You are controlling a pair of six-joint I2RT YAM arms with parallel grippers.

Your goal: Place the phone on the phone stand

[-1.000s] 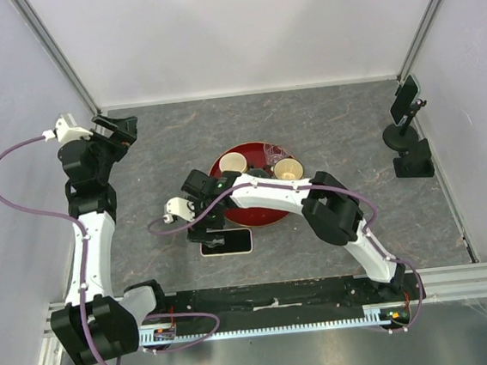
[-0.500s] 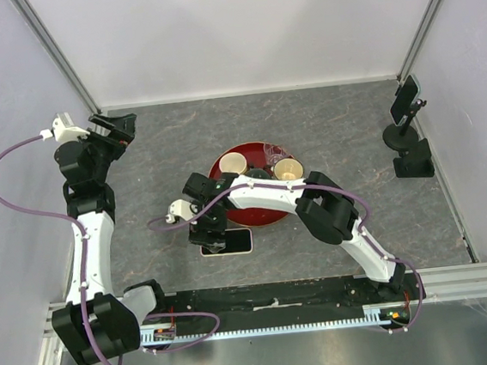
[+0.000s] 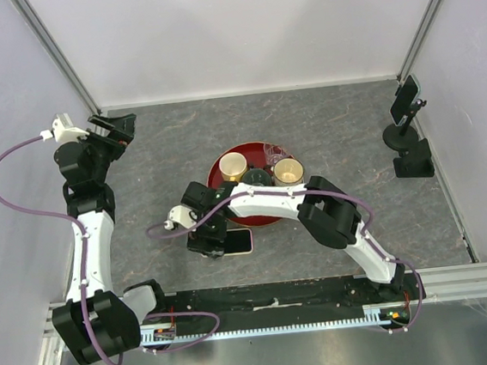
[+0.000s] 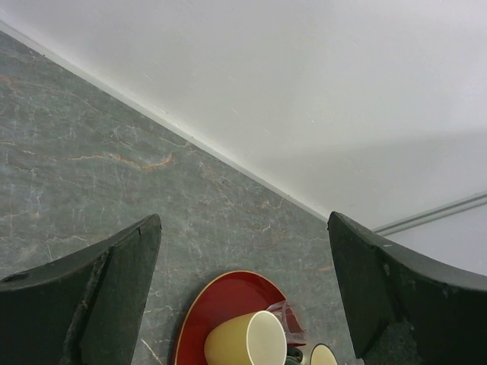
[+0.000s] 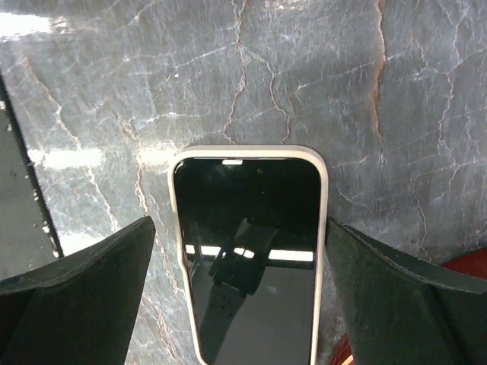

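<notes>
The phone (image 5: 247,251), black screen up in a white case, lies flat on the grey marbled table just in front of the red plate. My right gripper (image 5: 240,228) is open and low over it, one finger on each long side, with small gaps to the case. From above, the right gripper (image 3: 210,237) covers the left end of the phone (image 3: 241,241). The black phone stand (image 3: 408,145) stands at the far right by the wall, its clamp head tilted. My left gripper (image 3: 117,126) hangs open and holding nothing at the back left, seen also in the left wrist view (image 4: 243,228).
A red plate (image 3: 218,166) in the middle of the table carries two yellow cups (image 3: 232,164) (image 3: 288,171), a dark item and a clear plastic piece. The same red plate (image 4: 221,304) shows at the bottom of the left wrist view. White walls close in the back and both sides.
My right gripper has moved toward the near edge and down over the phone, so its fingers now straddle it. The left arm has barely moved.
</notes>
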